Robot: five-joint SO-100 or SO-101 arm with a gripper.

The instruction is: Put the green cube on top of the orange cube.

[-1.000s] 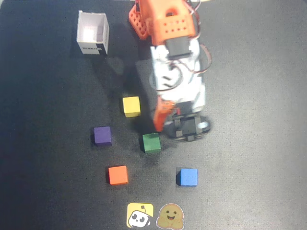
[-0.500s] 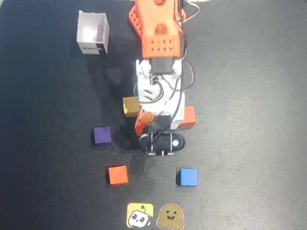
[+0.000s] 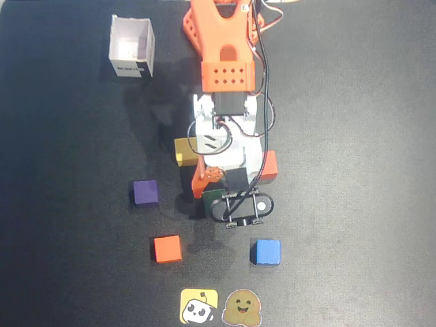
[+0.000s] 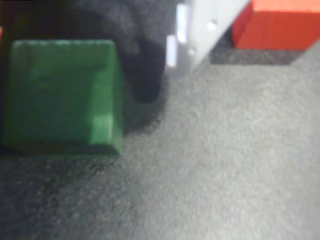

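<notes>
The green cube fills the left of the wrist view, resting on the dark mat. My gripper is open and low around it. The pale finger stands to its right with a dark gap between them, and a sliver of the orange finger shows at the left edge. In the overhead view the gripper covers most of the green cube, leaving only its left part visible. The orange cube sits alone on the mat, below and left of the gripper.
A red cube lies right beside the arm, also seen in the wrist view. A yellow cube, purple cube and blue cube lie around. A white open box stands at top left. Two stickers mark the bottom edge.
The arm swung left from beside the green cube to over it, uncovering the red cube. It then reached further down the view, and the gripper now straddles the cube.
</notes>
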